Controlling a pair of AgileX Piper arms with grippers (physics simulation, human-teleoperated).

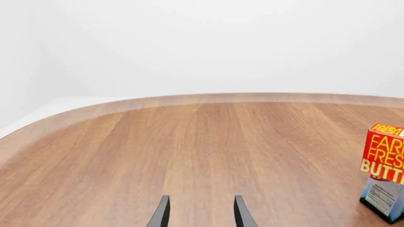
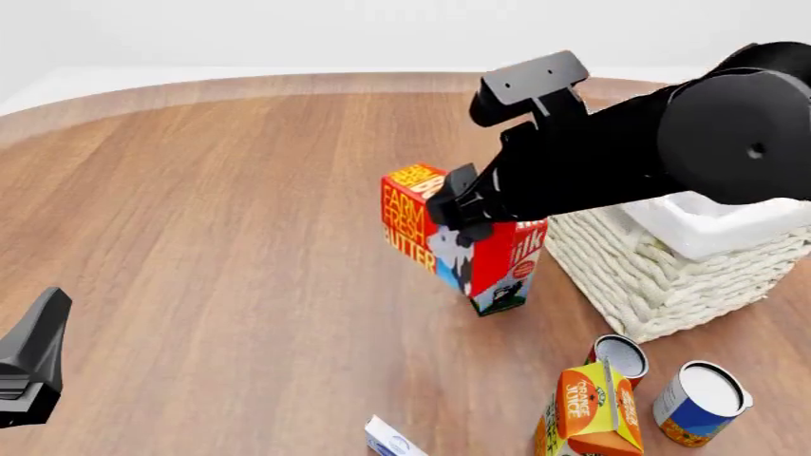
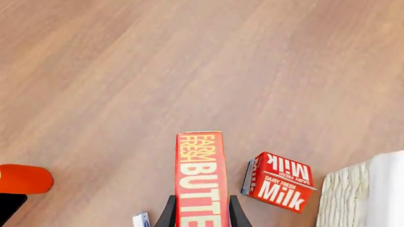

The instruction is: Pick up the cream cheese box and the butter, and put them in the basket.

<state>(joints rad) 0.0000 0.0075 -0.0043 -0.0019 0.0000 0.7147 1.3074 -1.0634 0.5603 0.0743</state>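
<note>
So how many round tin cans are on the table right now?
2. One open-topped can sits just near of the cream wicker basket; a blue-and-white labelled can lies right of the orange juice carton. Others may be hidden.

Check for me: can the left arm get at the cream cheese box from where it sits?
Probably yes. The left gripper is open and low at the near left, and the cream cheese box lies at the near edge with only bare table between. The orange juice carton stands beyond it.

butter [image 2: 412,220]: red, yellow lettering (cow print) | basket [image 2: 647,275]: cream weave
</note>
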